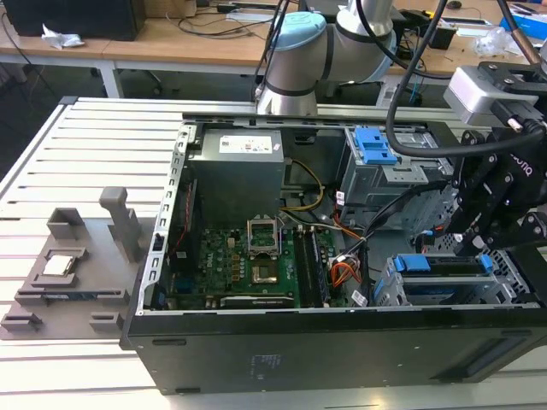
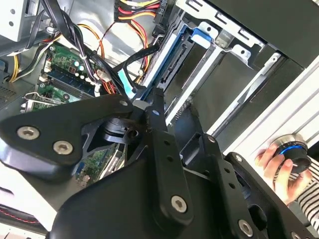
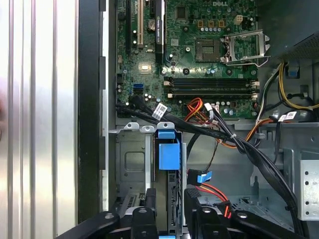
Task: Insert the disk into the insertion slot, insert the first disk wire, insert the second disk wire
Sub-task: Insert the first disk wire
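Your gripper (image 3: 171,195) sits over the edge of the disk (image 3: 167,154), which stands on edge in the insertion slot (image 3: 132,162). I cannot tell whether it actually clamps the disk. Keep the blue caddy square to the cage walls, press straight along the bay, and steer clear of the cable bundle (image 3: 234,142) crossing just beside it.

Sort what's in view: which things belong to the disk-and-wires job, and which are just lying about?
Job: flat hard drive in bright blue plastic caddy; silver-grey perforated metal drive cage; black cable with blue plug; black pincer.
Lying about: green motherboard; grey power supply box; taller grey cage with blue latch; grey plastic fixture tray.
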Available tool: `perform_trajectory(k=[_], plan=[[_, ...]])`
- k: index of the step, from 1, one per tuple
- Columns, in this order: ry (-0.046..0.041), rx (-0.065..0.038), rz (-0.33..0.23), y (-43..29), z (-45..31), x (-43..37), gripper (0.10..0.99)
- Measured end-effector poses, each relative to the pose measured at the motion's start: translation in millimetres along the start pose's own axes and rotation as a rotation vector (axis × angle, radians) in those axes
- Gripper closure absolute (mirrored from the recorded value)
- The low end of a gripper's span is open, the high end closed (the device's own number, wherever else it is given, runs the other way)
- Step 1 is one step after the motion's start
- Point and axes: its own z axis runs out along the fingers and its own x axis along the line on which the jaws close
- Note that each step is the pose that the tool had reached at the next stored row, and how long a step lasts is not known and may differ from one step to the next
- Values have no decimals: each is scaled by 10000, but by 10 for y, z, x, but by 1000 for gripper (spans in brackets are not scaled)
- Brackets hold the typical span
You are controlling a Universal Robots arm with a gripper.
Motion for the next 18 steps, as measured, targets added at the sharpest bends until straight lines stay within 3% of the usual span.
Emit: perform_trajectory(k=[3, 10, 18], plan=[[2, 1, -15, -22, -1, -7, 725], [6, -2, -138, -216, -10, -95, 725], [12, -1, -272, -370, -17, -220, 725]])
